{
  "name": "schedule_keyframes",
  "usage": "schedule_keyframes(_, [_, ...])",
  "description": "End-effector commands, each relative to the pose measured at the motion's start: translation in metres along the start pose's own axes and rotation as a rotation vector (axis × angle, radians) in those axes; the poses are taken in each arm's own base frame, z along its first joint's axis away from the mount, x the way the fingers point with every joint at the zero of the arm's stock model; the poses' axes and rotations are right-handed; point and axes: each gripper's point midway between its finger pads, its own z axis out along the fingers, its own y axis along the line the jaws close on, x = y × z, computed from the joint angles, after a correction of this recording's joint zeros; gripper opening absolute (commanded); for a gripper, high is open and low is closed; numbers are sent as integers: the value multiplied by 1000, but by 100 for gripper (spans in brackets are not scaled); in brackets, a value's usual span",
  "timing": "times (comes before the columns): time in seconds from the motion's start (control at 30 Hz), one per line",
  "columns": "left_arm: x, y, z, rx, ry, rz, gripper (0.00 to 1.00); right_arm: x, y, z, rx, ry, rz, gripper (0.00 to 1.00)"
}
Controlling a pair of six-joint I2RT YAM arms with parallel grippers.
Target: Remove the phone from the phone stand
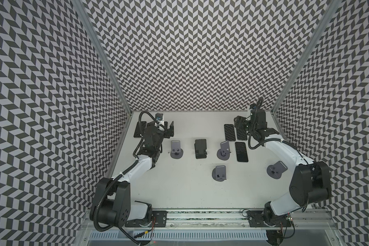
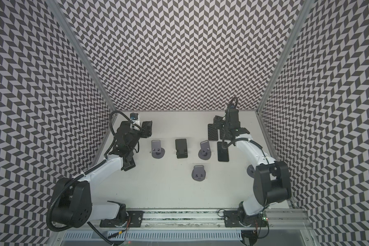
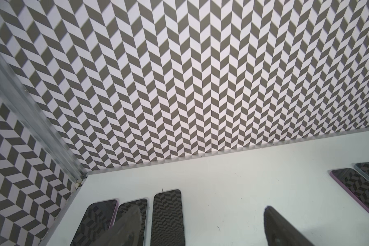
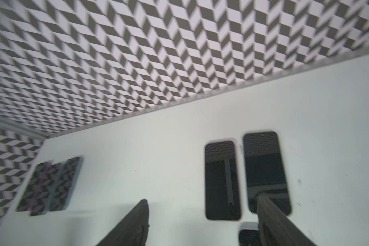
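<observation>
Left gripper (image 3: 201, 208) and right gripper (image 4: 202, 198) both gape empty at the desk's (image 1: 179, 187) far end, black phone (image 1: 200, 144) stand empty mid-desk, so a skewed grab could topple that stand!

Bare tabletop (image 1: 179, 187) lies open on the near side of the black stand (image 1: 200, 144) and behind it up to the back wall (image 1: 190, 64). The left grey stand (image 1: 176, 149) and right grey stand (image 1: 224, 152) flank it closely. The front grey stand (image 1: 219, 172) sits near-right, with flat phones (image 1: 241, 152) farther right.
</observation>
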Motion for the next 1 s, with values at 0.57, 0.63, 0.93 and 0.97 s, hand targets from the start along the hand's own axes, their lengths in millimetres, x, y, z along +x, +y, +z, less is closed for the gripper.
schedule_keyframes(0.57, [33, 56, -56, -161, -199, -20, 90, 14, -63, -25, 117, -418, -243, 85])
schedule_keyframes(0.63, [35, 61, -59, -164, -209, -28, 90, 15, -62, -28, 87, -449, -255, 85])
schedule_keyframes(0.93, [47, 71, -64, -128, -231, -50, 89, 4, -65, -39, 13, -538, -275, 83])
schedule_keyframes(0.97, [48, 72, -62, -124, -219, -52, 89, 4, -66, -37, 17, -531, -275, 80])
